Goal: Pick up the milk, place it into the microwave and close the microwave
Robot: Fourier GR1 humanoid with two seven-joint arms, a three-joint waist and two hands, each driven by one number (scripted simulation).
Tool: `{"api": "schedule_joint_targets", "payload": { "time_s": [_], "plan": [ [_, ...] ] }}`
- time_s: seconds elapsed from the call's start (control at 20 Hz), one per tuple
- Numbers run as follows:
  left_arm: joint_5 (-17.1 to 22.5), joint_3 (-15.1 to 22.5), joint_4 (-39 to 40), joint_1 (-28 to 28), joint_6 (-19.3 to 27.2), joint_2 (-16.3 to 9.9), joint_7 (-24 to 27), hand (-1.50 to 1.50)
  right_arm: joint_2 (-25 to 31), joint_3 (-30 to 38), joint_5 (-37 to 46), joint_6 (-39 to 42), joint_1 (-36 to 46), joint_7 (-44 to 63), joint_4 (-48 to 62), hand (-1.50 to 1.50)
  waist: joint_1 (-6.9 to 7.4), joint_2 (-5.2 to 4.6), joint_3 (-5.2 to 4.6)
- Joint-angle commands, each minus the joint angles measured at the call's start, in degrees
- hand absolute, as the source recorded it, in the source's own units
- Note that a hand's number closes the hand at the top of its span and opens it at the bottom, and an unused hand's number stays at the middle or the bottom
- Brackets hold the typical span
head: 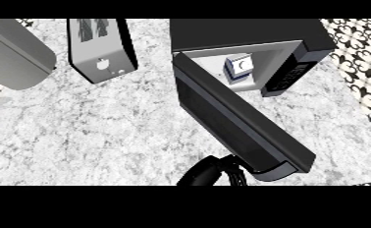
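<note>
**Milk inside the microwave, door partly open**

One robot hand [210, 172] shows at the lower centre of the frame, dark and partly cut off by the edge. It sits just beside the outer end of the microwave door [239, 124], at or very near the door's lower corner; whether its fingers are spread or curled cannot be told. Which robot hand it is cannot be told either.

The microwave [246, 35] stands at the upper right on the speckled table [94, 128]. Its door swings out diagonally toward the lower right, leaving the cavity open to view. The milk [239, 67], a small white and blue carton, stands upright inside the cavity, near its front.

At the upper left, a dark upright appliance [101, 47] with a grey front stands on the table. A grey rounded object [22, 55] lies at the far left edge, partly out of frame.
</note>
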State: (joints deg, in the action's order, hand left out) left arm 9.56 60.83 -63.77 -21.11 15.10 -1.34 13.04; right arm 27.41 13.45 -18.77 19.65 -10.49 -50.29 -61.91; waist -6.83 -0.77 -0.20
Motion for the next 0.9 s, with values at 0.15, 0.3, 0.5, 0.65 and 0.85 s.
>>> {"api": "schedule_joint_targets", "payload": {
  "time_s": [0.15, 0.3, 0.5, 0.65, 0.85],
  "plan": [
    [6.32, 2.15, -1.04, -7.10, 5.70, 1.26, -0.07, 1.50, 1.58, -2.14, -1.69, 5.80, -0.03, -0.17, -4.14, -1.50, -3.54, -0.39, -0.17],
    [7.88, 1.35, -0.43, -10.31, 7.87, 1.24, -0.24, 1.50, 2.31, -2.28, -2.75, 5.47, 1.45, 1.16, -5.48, -1.50, -4.74, -0.67, -0.17],
    [8.83, -0.77, 0.55, -15.76, 11.10, 1.25, 0.64, 1.50, 3.17, -3.87, -3.15, 5.84, 2.23, 3.12, -7.97, -1.50, -6.73, -0.90, -0.19],
    [11.05, -1.73, 1.71, -18.52, 11.89, 1.29, 0.78, 1.50, 4.27, -3.96, -3.48, 5.61, 3.54, 3.85, -8.87, -1.50, -8.04, -1.63, -0.02],
    [13.18, -2.99, 3.53, -22.58, 13.44, 1.29, 0.48, 1.50, 4.59, -4.08, -4.58, 5.16, 4.59, 4.67, -10.90, -1.50, -10.18, -1.98, 0.07]
  ]
}}
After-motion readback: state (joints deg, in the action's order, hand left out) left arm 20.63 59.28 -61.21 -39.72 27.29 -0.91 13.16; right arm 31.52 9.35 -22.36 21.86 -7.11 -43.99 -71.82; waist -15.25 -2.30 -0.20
